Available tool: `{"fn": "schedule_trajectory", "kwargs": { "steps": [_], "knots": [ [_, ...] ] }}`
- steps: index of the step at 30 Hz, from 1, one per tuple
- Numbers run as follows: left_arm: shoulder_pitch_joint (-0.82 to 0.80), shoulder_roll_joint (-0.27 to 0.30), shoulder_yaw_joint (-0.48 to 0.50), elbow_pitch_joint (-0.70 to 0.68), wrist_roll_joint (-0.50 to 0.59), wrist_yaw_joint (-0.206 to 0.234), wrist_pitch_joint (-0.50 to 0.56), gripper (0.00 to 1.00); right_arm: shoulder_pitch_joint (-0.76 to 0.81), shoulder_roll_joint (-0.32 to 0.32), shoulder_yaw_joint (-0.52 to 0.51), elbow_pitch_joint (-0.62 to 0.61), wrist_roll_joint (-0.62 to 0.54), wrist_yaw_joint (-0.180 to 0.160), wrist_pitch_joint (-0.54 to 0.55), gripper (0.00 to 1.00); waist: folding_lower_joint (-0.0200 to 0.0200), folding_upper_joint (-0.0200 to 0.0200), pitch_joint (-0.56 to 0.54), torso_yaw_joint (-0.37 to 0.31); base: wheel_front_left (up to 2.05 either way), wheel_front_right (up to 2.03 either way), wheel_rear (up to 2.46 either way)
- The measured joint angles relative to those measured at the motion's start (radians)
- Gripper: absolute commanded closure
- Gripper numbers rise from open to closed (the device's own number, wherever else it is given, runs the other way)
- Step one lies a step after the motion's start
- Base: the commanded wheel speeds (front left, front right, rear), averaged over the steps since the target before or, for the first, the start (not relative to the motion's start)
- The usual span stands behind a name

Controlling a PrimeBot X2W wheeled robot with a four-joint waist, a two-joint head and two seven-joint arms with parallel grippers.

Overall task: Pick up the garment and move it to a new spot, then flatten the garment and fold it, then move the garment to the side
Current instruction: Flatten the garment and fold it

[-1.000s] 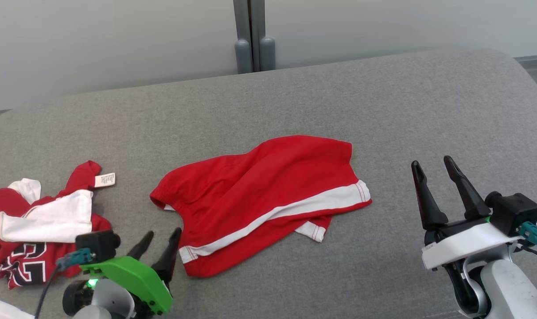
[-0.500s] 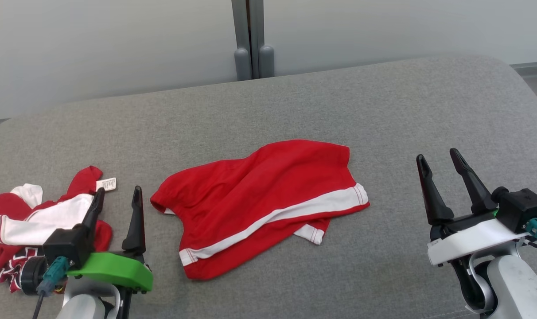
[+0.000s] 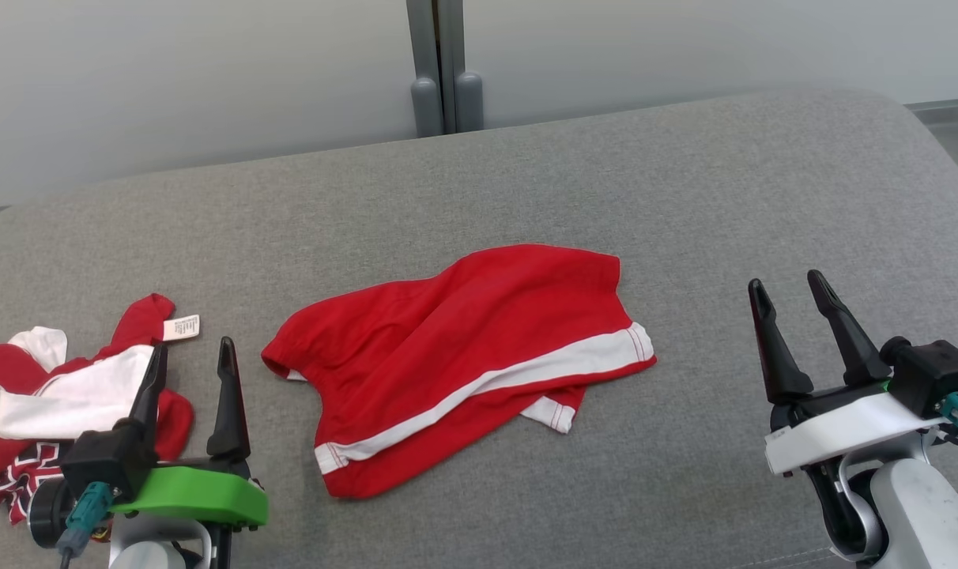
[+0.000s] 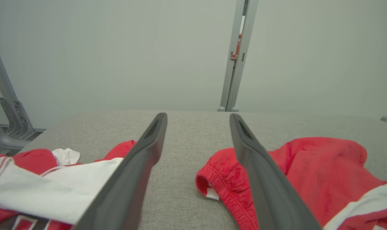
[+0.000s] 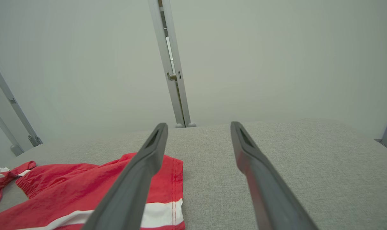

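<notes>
Red shorts (image 3: 455, 356) lie in the middle of the grey worktop (image 3: 684, 197), between your two claws.
Your left claw (image 3: 194, 345), spread wide and empty, sits near their left edge; your right claw (image 3: 785, 279), equally wide and empty, stands well apart on the right.

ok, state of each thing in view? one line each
red shorts with white side stripe: lying rumpled mid-surface, partly doubled over, not held
crumpled red and white jersey: bunched in a heap at the left, label showing, not held
left hand: open, empty, pointing between the two garments
right hand: open, empty, right of the shorts, apart from them
grey fabric surface: flat, carrying both garments
</notes>
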Motion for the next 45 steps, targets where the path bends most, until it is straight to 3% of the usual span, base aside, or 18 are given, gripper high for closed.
{"fn": "schedule_trajectory", "kwargs": {
  "steps": [8,21,27,32,38,45],
  "knots": [
    [0.005,-0.049,0.048,0.029,0.067,-0.051,0.000,0.00,-0.004,-0.005,0.006,0.006,0.000,0.000,0.000,0.00,0.0000,0.0000,0.002,0.005,0.00,0.00,0.00],
    [0.004,-0.078,0.080,0.067,0.120,-0.104,0.000,0.00,-0.007,-0.014,0.016,0.013,0.000,0.000,0.000,0.00,0.0000,0.0000,-0.003,0.018,0.00,0.00,0.00],
    [-0.002,-0.091,0.083,0.033,0.075,-0.120,0.007,0.00,-0.020,-0.038,0.038,0.037,0.006,0.000,0.000,0.00,0.0000,0.0000,0.011,0.038,0.00,0.00,0.00],
    [-0.010,-0.105,0.039,0.018,-0.010,-0.130,0.185,0.00,-0.084,-0.079,0.085,0.143,0.053,0.000,0.013,0.00,0.0000,0.0000,0.035,0.064,0.00,0.00,0.00],
    [-0.007,-0.105,-0.041,-0.045,-0.137,-0.139,0.420,0.00,-0.185,-0.116,0.183,0.263,0.224,0.001,0.203,0.00,0.0000,0.0000,0.068,0.093,0.00,0.00,0.00],
    [-0.003,-0.080,-0.086,-0.078,-0.205,-0.138,0.618,0.00,-0.274,-0.139,0.262,0.379,0.317,0.001,0.369,0.00,0.0000,0.0000,0.110,0.116,0.00,0.00,0.00]
  ]
}}
